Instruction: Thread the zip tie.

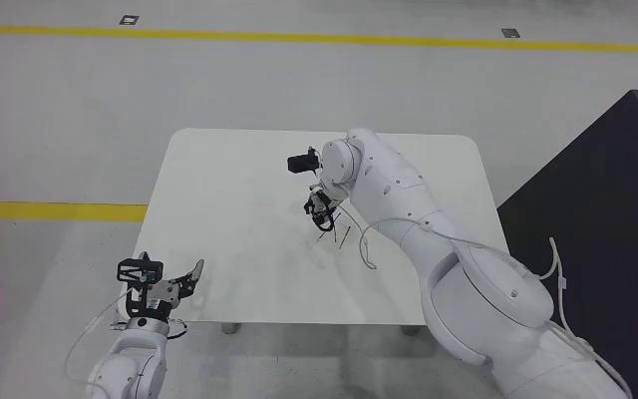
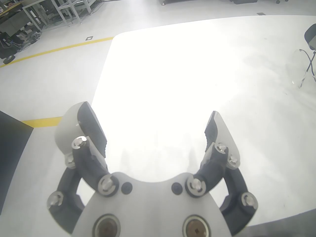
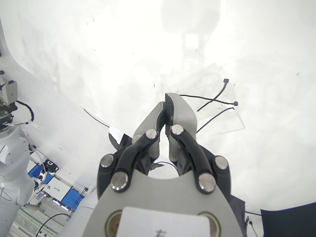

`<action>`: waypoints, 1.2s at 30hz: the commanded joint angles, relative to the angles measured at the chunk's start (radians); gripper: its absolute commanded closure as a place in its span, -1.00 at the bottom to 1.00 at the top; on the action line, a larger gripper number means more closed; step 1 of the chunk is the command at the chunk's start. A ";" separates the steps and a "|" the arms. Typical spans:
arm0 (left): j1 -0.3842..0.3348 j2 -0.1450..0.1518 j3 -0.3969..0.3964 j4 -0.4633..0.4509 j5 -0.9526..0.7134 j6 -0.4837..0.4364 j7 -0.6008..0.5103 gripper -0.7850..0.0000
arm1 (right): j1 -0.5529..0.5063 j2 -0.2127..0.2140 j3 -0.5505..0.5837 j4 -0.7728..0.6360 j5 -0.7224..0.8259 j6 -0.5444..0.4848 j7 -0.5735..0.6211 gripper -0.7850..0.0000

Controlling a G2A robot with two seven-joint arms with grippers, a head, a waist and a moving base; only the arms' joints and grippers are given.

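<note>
Right pincer is shut on nothing. Three ties lie just beyond on a clear sheet. Left pincer gapes wide, empty, above the surface.

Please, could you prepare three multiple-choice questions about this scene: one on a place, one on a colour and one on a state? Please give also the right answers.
1. Where do the zip ties lie?
A) near the middle of the table, by the right gripper
B) at the table's far edge
C) on the floor

2. What colour are the zip ties?
A) white
B) black
C) yellow

3. How do the left gripper's jaws stand?
A) shut
B) shut on a tie
C) open, nothing between them

Answers: 1 A, the right wrist view shows them on the table just past the right gripper. 2 B, they are thin black strips. 3 C, its jaws stand wide apart over bare table.
</note>
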 commanded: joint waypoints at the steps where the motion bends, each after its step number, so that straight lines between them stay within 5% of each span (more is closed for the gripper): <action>1: 0.000 0.000 0.000 0.000 0.000 0.000 0.000 -1.00 | 0.000 0.000 0.000 0.000 0.000 0.000 0.000 1.00; 10: 0.000 0.000 0.000 0.000 0.000 0.000 0.000 -1.00 | -0.013 -0.001 -0.009 -0.015 -0.023 0.018 -0.019 1.00; 15: 0.000 0.000 0.000 0.000 0.000 0.000 0.000 -1.00 | -0.023 -0.014 -0.059 -0.104 -0.150 0.230 -0.008 1.00; 28: 0.000 0.000 0.000 0.000 0.000 0.000 0.000 -1.00 | -0.087 -0.032 -0.139 -0.211 -0.379 0.595 0.022 1.00; 36: 0.000 0.000 0.000 0.000 0.000 0.000 0.000 -1.00 | -0.109 -0.030 -0.139 -0.227 -0.428 0.595 0.057 1.00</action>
